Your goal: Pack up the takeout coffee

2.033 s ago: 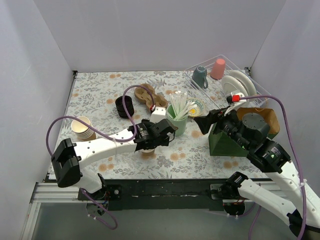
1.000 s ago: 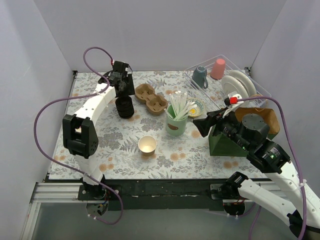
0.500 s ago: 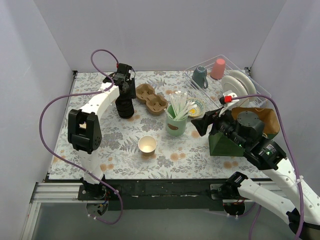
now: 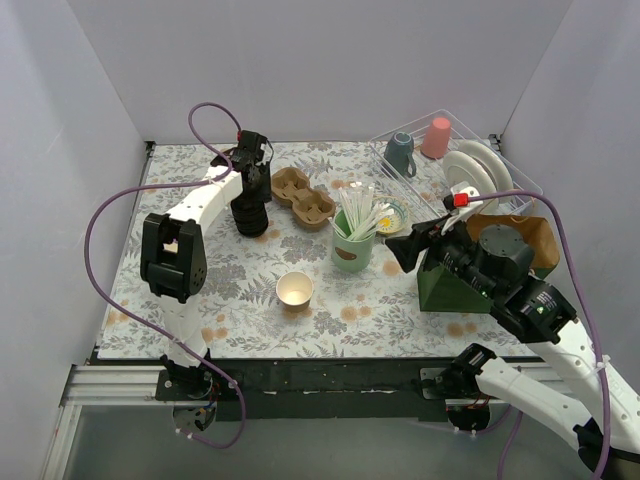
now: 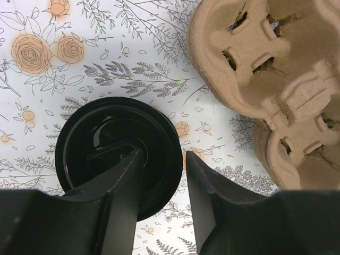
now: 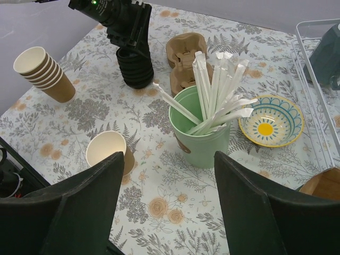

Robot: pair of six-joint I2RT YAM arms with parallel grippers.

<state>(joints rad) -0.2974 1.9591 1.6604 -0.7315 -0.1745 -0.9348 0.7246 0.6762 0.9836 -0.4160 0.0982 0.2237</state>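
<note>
A small brown paper cup [image 4: 294, 289] stands open on the table front, with no lid on it; it also shows in the right wrist view [image 6: 109, 151]. No lidded cup is in view. The black ribbed lid stack [image 4: 250, 215] stands at the back left beside the brown pulp carrier [image 4: 302, 197]. My left gripper [image 4: 252, 195] is open right above the stack. In the left wrist view [image 5: 162, 159] one finger is over the top lid [image 5: 106, 133] and the other is outside its rim. The carrier [image 5: 276, 79] is empty. My right gripper [image 4: 395, 250] is open and empty above the table.
A green cup of wrapped straws [image 4: 352, 245] stands mid-table, with a small patterned bowl [image 4: 392, 215] behind it. A stack of paper cups [image 6: 45, 71] stands at the left. A green box [image 4: 450, 285] is under my right arm. A clear rack [image 4: 470, 135] holds a teal mug, a pink cup and plates.
My left gripper has left the paper cup at the front, swung to the back left and come over the lid stack. The cup stays put. My right arm has hardly moved.
</note>
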